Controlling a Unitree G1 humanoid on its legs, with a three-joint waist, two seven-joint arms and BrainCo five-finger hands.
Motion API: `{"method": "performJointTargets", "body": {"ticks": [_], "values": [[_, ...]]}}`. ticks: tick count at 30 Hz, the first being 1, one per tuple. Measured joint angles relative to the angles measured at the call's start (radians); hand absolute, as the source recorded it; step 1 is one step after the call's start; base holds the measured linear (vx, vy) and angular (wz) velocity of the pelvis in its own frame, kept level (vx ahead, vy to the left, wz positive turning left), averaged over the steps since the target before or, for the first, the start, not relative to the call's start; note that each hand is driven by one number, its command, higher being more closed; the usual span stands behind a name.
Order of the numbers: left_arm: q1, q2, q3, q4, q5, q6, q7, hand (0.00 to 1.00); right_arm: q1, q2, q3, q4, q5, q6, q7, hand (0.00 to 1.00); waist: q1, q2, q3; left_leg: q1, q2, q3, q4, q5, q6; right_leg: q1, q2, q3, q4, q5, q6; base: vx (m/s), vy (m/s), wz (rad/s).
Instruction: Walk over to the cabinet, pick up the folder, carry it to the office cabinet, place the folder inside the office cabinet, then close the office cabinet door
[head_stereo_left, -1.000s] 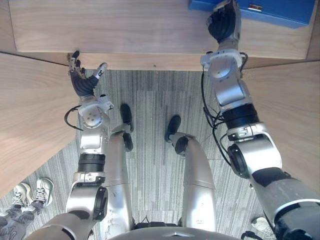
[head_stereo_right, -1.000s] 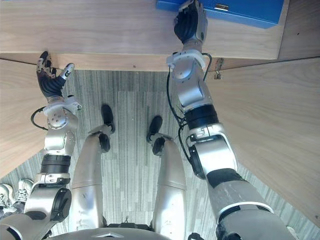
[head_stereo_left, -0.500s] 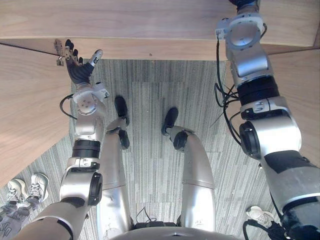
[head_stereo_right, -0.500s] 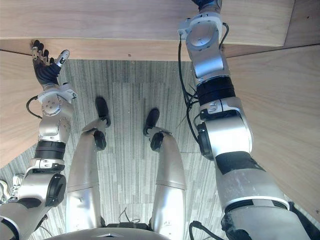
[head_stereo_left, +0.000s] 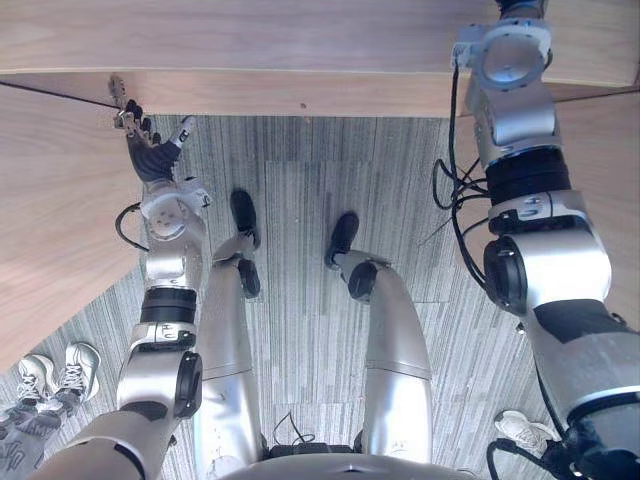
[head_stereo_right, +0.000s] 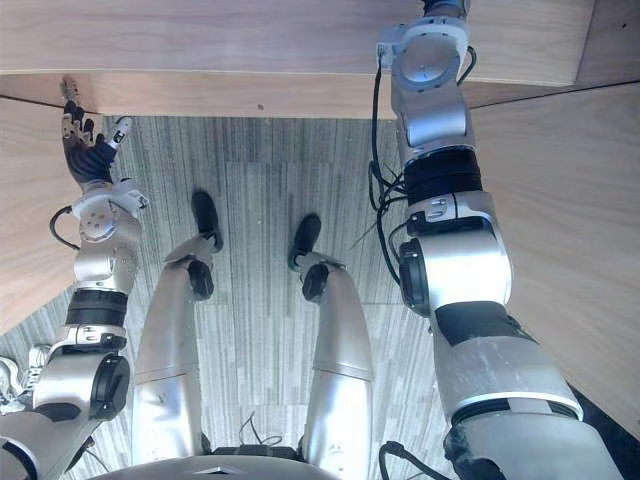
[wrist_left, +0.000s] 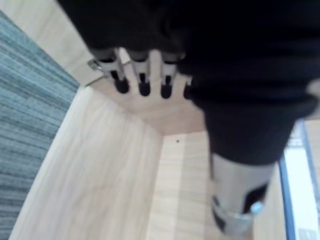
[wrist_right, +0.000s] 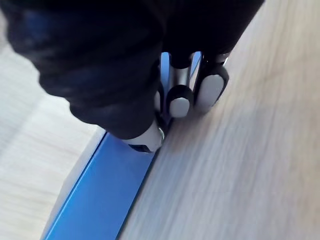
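The blue folder (wrist_right: 100, 200) is lying flat on a wooden shelf inside the open cabinet (head_stereo_left: 250, 40), toward its right end. The right robot hand (wrist_right: 115, 70) is reaching over the cabinet's front edge and clamping on the folder's edge. Its fingers (wrist_right: 210, 92) are curling down beside the folder onto the wood, and the thumb is pressing on the blue cover. The left robot hand (head_stereo_left: 150, 155) is hovering at the cabinet's front left corner by a metal hinge (head_stereo_left: 117, 88), fingers apart and straight, holding nothing, above the striped carpet (head_stereo_left: 300, 200).

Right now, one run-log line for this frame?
phase: placing | right hand at blue folder edge, grip unclear | left hand open by cabinet edge
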Motion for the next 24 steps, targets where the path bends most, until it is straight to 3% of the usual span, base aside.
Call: {"method": "performJointTargets", "body": {"ticks": [10, 17, 21, 24], "values": [[0.037, -0.043, -0.002, -0.043, 0.010, 0.000, 0.001, 0.00, 0.118, 0.005, -0.047, -0.123, 0.000, 0.021, -0.001, 1.00, 0.016, 0.000, 0.000, -0.008, 0.018, -0.010, 0.051, -0.019, 0.004, 0.005, 0.012, 0.001, 0.028, -0.004, -0.001, -0.04, -0.018, -0.05], [0.174, -0.048, -0.002, -0.167, 0.031, 0.002, -0.004, 0.00, 0.449, 0.075, -0.110, -0.476, -0.008, 0.018, -0.007, 1.00, 0.016, 0.000, 0.000, 0.066, 0.027, -0.009, 0.057, -0.034, -0.003, 0.080, 0.020, 0.002, 0.021, -0.009, -0.001, -0.02, -0.007, -0.02], [0.247, -0.058, -0.012, -0.234, 0.070, 0.003, -0.017, 0.00, 0.659, 0.102, -0.104, -0.686, -0.075, -0.004, -0.003, 1.00, 0.022, 0.000, -0.001, 0.136, 0.032, -0.005, 0.056, -0.055, 0.002, 0.156, 0.027, 0.003, 0.000, -0.019, 0.005, -0.03, -0.012, -0.03], [0.335, -0.062, -0.061, -0.265, 0.091, 0.004, -0.053, 0.00, 0.844, 0.110, -0.058, -0.838, -0.130, -0.060, 0.016, 1.00, 0.018, -0.001, -0.003, 0.230, 0.035, 0.010, 0.053, -0.078, 0.001, 0.257, 0.031, 0.005, -0.031, -0.023, 0.014, 0.01, 0.012, -0.03]]}}
